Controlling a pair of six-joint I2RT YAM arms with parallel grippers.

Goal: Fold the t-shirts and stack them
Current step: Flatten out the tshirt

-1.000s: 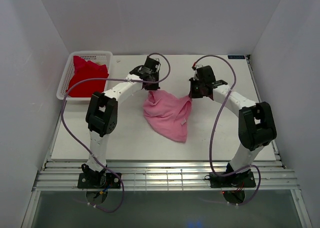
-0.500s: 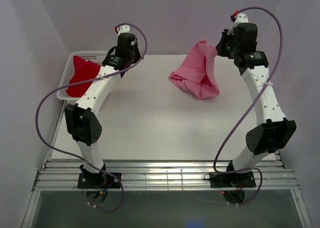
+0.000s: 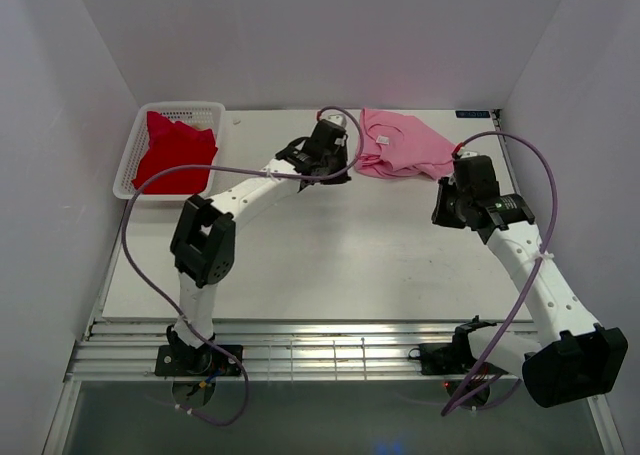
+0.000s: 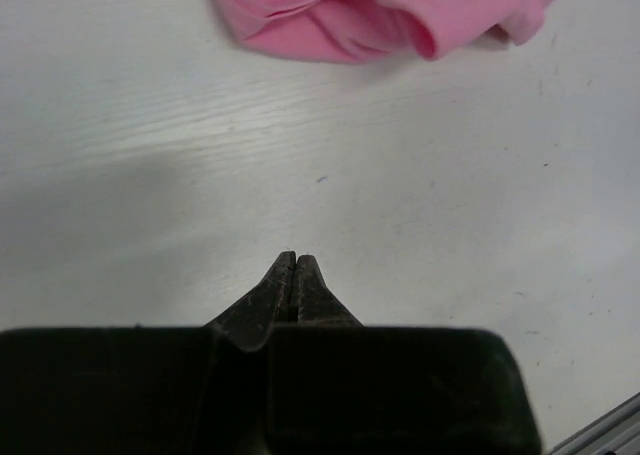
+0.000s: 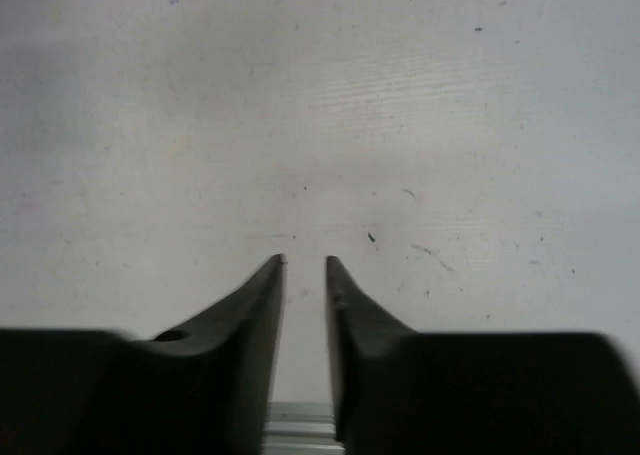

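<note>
The light pink t-shirt (image 3: 405,147) lies crumpled at the back of the table, right of centre; its near edge shows at the top of the left wrist view (image 4: 380,20). The red t-shirt (image 3: 172,157) lies bunched in the basket at the back left. My left gripper (image 3: 338,170) is shut and empty, just left of the pink shirt and clear of it; its fingertips (image 4: 292,262) hang over bare table. My right gripper (image 3: 449,213) is slightly open and empty over bare table (image 5: 305,263), in front and to the right of the pink shirt.
The white mesh basket (image 3: 180,106) stands at the back left corner. White walls close in the table at the back and both sides. A metal rail (image 3: 320,355) runs along the near edge. Purple cables loop off both arms.
The right gripper has let go of the pink shirt, which now lies at the back of the table, and has risen. The left arm has swung from the basket toward the shirt.
</note>
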